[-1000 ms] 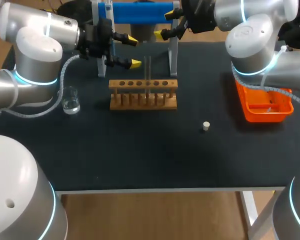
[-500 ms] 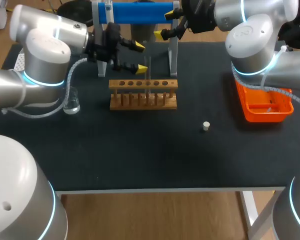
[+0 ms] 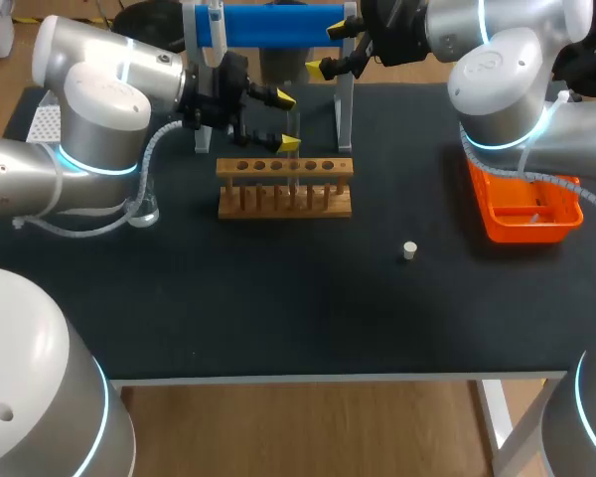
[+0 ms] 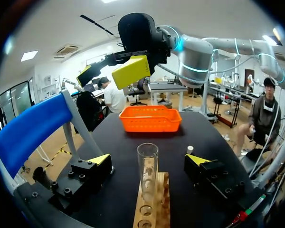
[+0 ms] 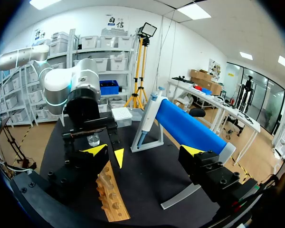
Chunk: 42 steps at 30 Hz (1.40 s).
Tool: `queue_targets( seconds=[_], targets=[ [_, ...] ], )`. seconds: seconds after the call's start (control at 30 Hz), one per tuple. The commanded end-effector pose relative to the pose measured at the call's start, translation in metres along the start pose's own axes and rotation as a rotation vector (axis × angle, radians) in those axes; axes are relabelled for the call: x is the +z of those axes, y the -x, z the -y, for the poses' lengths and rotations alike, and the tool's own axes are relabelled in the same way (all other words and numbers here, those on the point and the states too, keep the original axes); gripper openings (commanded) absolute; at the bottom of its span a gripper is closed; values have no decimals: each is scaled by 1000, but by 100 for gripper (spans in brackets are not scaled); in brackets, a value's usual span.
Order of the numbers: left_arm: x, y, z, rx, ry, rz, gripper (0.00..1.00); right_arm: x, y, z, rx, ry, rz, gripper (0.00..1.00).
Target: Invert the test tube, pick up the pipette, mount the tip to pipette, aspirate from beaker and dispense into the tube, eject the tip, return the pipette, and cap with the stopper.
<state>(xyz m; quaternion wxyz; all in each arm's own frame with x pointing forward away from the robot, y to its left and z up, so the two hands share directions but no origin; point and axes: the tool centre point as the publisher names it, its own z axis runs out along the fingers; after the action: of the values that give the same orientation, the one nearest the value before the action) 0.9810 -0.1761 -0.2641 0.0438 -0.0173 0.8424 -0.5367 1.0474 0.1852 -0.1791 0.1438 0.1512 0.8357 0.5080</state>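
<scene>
My left gripper [image 3: 286, 120] is spread wide at the upper centre of the head view. Its yellow tips sit on either side of the upright test tube [image 3: 294, 141] and do not touch it. The tube stands in the wooden rack [image 3: 284, 189]. My right gripper [image 3: 333, 49] is also spread and holds nothing, at the top edge beside the blue pipette stand [image 3: 278, 22]. The beaker [image 3: 144, 207] is at centre left, partly behind my left arm. The stopper [image 3: 409, 250] lies right of centre, and the orange basket [image 3: 528, 217] is at the right edge.

My left arm [image 3: 99, 109] hides most of the beaker [image 3: 149, 211]. The rack [image 4: 151, 209] is cut off at the left wrist view's edge. The clear test tube [image 3: 294, 159] barely shows from above.
</scene>
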Motion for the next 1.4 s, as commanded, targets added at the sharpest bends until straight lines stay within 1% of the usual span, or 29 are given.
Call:
queue_targets(
  seconds=[0.03, 0.57, 1.0, 1.13, 1.4],
  targets=[
    [8, 5, -3, -1, 11, -7, 100, -1, 0, 0, 0, -1, -1, 100],
    [20, 7, -12, -6, 49, -9, 100, -1, 0, 0, 0, -1, -1, 100],
    [26, 4, -15, 12, 87, 20, 100, -1, 0, 0, 0, -1, -1, 100],
    [27, 3, -15, -3, 101, 41, 100, -1, 0, 0, 0, -1, -1, 100],
    [29, 1, -18, -12, 117, 47, 100, -1, 0, 0, 0, -1, -1, 100]
  ],
)
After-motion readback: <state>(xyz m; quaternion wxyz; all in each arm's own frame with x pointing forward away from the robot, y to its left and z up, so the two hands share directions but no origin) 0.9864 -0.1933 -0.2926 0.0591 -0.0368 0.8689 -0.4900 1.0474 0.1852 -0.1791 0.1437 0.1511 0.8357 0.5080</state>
